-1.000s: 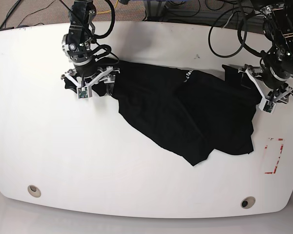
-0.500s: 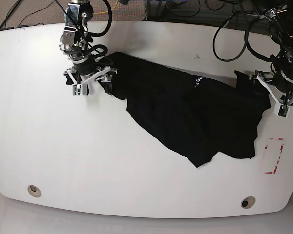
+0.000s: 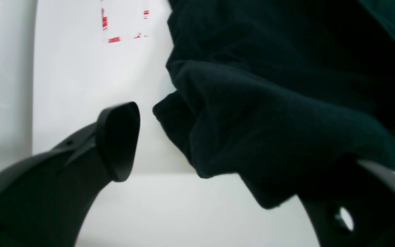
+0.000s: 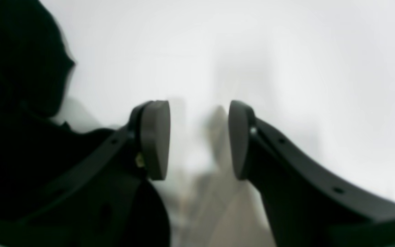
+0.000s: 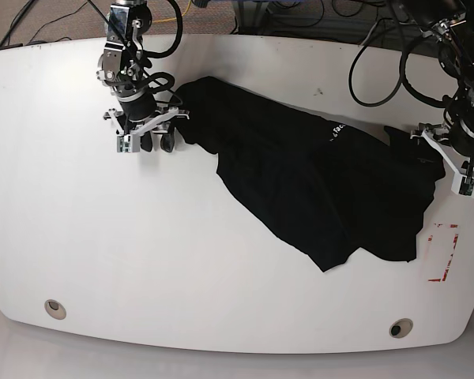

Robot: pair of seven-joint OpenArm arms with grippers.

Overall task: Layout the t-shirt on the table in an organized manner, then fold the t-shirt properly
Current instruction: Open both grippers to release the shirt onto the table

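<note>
Right end effector at the upper left of the base view: pads apart, nothing between them, cloth just beside it. Left end effector at the right edge: spread too, shirt draped over one finger (not pinched). One shirt, crumpled diagonally across the counter, from upper left to right of middle. It looks soft, limp, light; best taken by hem corners or shoulders. Two end effectors, two grommets.

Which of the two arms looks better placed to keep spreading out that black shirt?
The left gripper, probably. Its wrist view shows the t-shirt draped over one of its jaws, near the red tape. The right gripper has open jaws with only bare table between them and cloth beside it.
</note>
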